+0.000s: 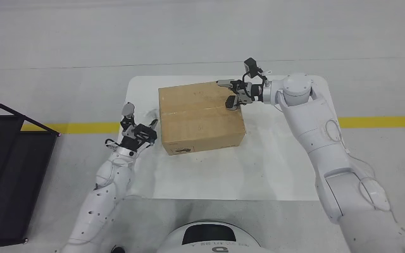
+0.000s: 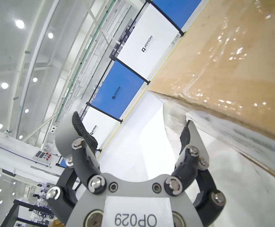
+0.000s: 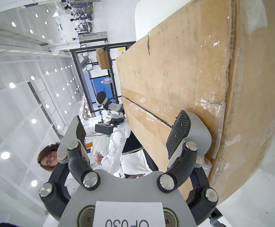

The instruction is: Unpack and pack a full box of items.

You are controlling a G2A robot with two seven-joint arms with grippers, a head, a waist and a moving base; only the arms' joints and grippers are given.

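Large indoor robot test hall, lab-type, with an industrial fit-out.
Rows of round ceiling lights (image 2: 19,24) under a high white roof structure, blue and white partition panels (image 2: 120,94) on black frames, a grey floor (image 1: 190,38) marked with a yellow line (image 1: 373,121), a white work table (image 1: 278,171), and benches with equipment (image 3: 82,8) far behind.
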